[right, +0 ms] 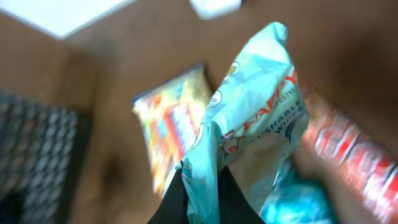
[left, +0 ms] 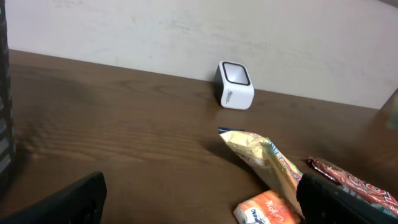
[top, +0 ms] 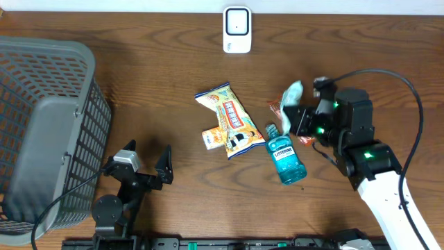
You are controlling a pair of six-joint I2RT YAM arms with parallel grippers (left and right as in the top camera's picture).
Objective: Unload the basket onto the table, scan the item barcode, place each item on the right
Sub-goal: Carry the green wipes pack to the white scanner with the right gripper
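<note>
Pinched at its lower seam by the right pincer [right: 200,190], which is closed on it, the pale-blue wipes packet [right: 255,106] stands up past the fingertips. It seems lifted over the mouthwash bottle [top: 286,158] and snack bags [top: 229,119] right of the worktop's [top: 139,76] middle, probably to turn its print toward the scanner [top: 237,29] at the far edge, well apart. Left pincer [top: 142,169] rests wide, empty, near the front edge.

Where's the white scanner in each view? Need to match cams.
Overhead: scanner top centre.
Left wrist: scanner just above centre.
Right wrist: blurred white shape at the top edge, above the pale blue packet; probably it.
Shared landmark: yellow snack bag, in all three views.
</note>
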